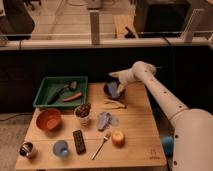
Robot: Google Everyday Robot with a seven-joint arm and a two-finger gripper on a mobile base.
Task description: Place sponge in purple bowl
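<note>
The purple bowl (108,93) stands at the far edge of the wooden table (140,125), right of the green tray. A pale blue piece that looks like the sponge (113,89) sits in the bowl's opening. My gripper (118,84) reaches in from the right and hangs directly over the bowl, right at the sponge. The white arm (160,97) hides the bowl's right rim.
A green tray (46,94) with utensils stands at the back left. An orange bowl (48,120), a cup of snacks (82,111), a banana (115,104), a blue-grey cloth (106,120), a black remote (79,141), a fork (101,145), an orange fruit (118,137), a blue cup (60,148) and a metal can (27,149) lie about.
</note>
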